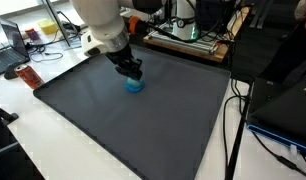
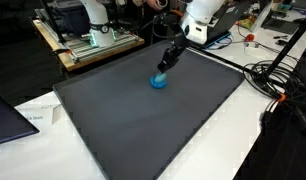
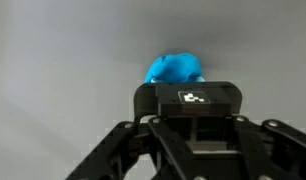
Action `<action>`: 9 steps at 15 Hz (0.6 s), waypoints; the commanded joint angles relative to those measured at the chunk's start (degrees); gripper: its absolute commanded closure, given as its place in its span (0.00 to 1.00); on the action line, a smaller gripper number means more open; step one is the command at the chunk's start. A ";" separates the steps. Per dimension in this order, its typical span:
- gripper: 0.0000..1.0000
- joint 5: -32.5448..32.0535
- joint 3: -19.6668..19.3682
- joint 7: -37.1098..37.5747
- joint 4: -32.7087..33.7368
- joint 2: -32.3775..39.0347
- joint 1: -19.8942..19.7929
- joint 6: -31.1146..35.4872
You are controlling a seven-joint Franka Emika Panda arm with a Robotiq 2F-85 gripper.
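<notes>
Gripper (image 1: pixel 134 76) tight on blue object (image 1: pixel 134 87)

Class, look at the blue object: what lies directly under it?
The dark grey mat lies under the blue object in both exterior views. The claw, closed on its top, covers that part, and the object's underside cannot be seen.
</notes>
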 commanded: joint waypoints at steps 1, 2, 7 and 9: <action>0.78 1.72 0.31 1.85 0.55 2.97 -0.96 6.26; 0.78 1.85 0.31 2.09 0.61 3.09 -1.01 6.77; 0.78 2.02 0.02 4.30 0.53 3.67 -0.87 9.32; 0.78 2.06 -0.04 5.52 0.51 3.97 -0.81 10.58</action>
